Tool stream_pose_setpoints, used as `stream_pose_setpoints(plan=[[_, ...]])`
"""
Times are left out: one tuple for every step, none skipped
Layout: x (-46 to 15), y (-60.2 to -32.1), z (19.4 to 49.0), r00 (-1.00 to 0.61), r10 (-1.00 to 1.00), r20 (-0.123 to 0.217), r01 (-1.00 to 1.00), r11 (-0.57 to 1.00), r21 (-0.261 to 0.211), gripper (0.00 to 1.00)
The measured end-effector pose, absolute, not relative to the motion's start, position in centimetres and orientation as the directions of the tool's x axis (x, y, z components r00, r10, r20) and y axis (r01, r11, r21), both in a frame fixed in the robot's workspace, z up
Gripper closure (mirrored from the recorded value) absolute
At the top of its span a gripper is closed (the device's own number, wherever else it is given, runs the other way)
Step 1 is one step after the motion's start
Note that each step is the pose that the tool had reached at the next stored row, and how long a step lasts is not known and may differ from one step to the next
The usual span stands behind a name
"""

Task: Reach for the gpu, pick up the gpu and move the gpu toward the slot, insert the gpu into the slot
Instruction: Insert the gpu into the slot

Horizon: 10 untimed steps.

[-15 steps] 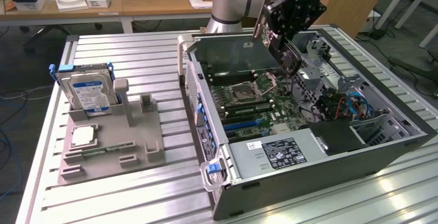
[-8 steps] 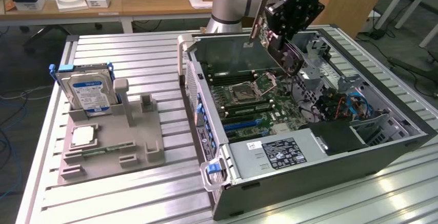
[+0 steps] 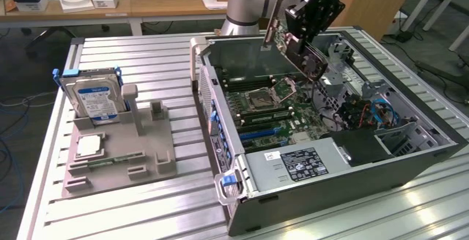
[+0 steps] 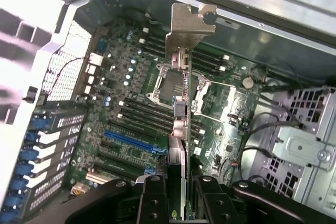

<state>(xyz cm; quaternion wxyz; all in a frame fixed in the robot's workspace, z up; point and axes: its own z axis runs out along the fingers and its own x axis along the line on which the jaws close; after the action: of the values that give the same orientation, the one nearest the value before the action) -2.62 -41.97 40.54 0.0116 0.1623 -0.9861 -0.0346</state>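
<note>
Gripper fingers (image 4: 152, 203) sit closest to the wrist camera. We record the gripper (image 4: 179, 190) as closed on the gpu (image 4: 179, 119), one finger on each face. The card is seen edge-on, with its pale metal bracket (image 4: 186, 27) at the far end. Working across the exterior view from its left, a grey fixture (image 3: 157, 141) stands on the table (image 3: 132, 218), well to the left of the CPU socket (image 3: 261, 96) and outside the case (image 3: 330, 196). It carries a blue-labelled hard drive (image 3: 94, 98) upright and a memory stick (image 3: 111, 160) lying flat, and nothing touches either. Inside the case, a blue slot (image 3: 260, 134) lies on the socket's nearer side, past the memory slots. Above the socket, toward the exterior view's right, the gripper (image 3: 302, 41) hangs with the gpu (image 3: 313, 64), clear of the motherboard. We judge the governing relation thus: the card is held in the air on the socket's far side, while the blue slot lies on its near side. The card's long axis is tilted in the exterior view and does not appear lined up with the slot's length. Seating is not yet made.
</note>
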Motion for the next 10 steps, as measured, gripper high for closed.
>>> stream_pose_setpoints(plan=[[-2.62,-41.97,40.54,-0.942,-0.336,0.012,-0.335,0.940,0.072,0.74],[-2.62,-41.97,40.54,-0.936,-0.352,0.012,-0.351,0.934,0.072,0.74],[-2.62,-41.97,40.54,-0.929,-0.369,0.012,-0.368,0.927,0.072,0.74],[-2.62,-41.97,40.55,-0.923,-0.385,0.012,-0.383,0.921,0.072,0.74],[-2.62,-41.97,40.54,-0.916,-0.400,0.012,-0.398,0.914,0.072,0.74],[-2.62,-41.97,40.55,-0.910,-0.415,0.012,-0.413,0.908,0.072,0.74],[-2.62,-41.97,40.54,-0.903,-0.429,0.012,-0.427,0.901,0.072,0.74],[-2.62,-41.97,40.54,-0.896,-0.444,0.012,-0.442,0.894,0.072,0.74],[-2.62,-41.97,40.54,-0.888,-0.459,0.012,-0.457,0.887,0.072,0.74],[-2.62,-41.97,40.54,-0.881,-0.473,0.012,-0.471,0.879,0.072,0.74]])
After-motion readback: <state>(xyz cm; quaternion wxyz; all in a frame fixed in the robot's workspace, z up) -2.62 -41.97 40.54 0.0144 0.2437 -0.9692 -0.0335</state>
